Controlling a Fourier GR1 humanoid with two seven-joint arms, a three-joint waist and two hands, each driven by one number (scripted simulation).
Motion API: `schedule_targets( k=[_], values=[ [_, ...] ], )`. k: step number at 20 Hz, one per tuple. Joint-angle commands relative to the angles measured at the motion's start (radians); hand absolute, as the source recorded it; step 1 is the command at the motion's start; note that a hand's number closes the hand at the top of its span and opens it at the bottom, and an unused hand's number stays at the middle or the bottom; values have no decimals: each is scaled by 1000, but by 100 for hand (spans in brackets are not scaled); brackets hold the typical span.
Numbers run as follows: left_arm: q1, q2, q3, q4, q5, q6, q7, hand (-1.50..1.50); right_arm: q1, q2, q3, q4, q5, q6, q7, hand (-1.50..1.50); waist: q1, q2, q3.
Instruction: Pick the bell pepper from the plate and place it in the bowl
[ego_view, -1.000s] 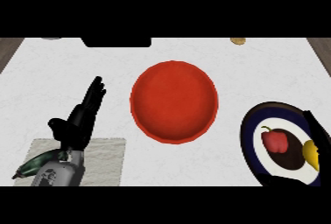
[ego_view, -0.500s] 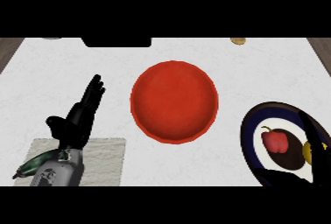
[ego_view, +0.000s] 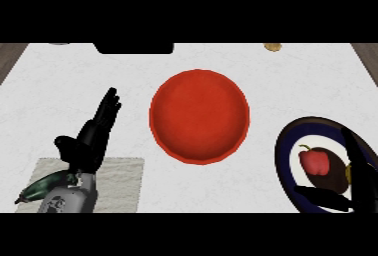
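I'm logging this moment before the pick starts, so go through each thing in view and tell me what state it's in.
Bell pepper: on the plate, not held.
Plate: holds the pepper, partly hidden by the right hand.
Bowl: upright, nothing in it.
Right hand: over the plate, fingers straight, beside the pepper.
Left hand: open, fingers up, resting at the left.
Grey cloth: flat under the left forearm.

Red bell pepper lies on the plate, right robot hand above, beside the bowl.
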Motion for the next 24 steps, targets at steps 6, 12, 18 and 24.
schedule_targets(
  k=[6, 12, 18, 24],
  values=[
    [-63, -22, 53, 113, -26, 0, -58, 0, -68, -4, -35, 196, 35, -12, -63, -150, -4, 1, 0],
    [-14, -22, 23, 13, -39, -2, -11, 0, -80, -77, 54, 236, 146, 51, -127, 150, 3, 0, 0],
    [-12, 36, 82, -11, 15, -70, 9, 0, -71, -2, 102, 232, 167, 11, -146, 150, 2, 0, 0],
    [-54, -28, -3, 20, -13, -63, 4, 0, -92, 38, 554, 94, 16, 441, -421, 150, 108, 14, 1]
  ],
)
